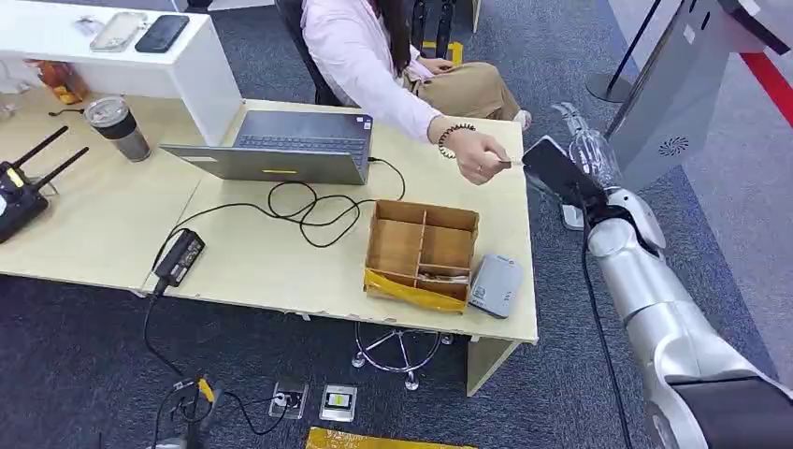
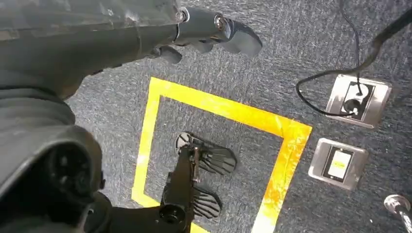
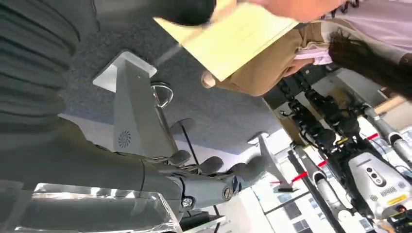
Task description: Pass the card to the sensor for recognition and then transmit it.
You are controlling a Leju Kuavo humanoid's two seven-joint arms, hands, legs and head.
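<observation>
Beside person's hand, right hand.

No readable text, brand, number or sign anywhere. Only marks too small or blurred to read: a yellow strip on the laptop's front edge, a pale label on the floor socket plate beside the yellow tape square.
</observation>
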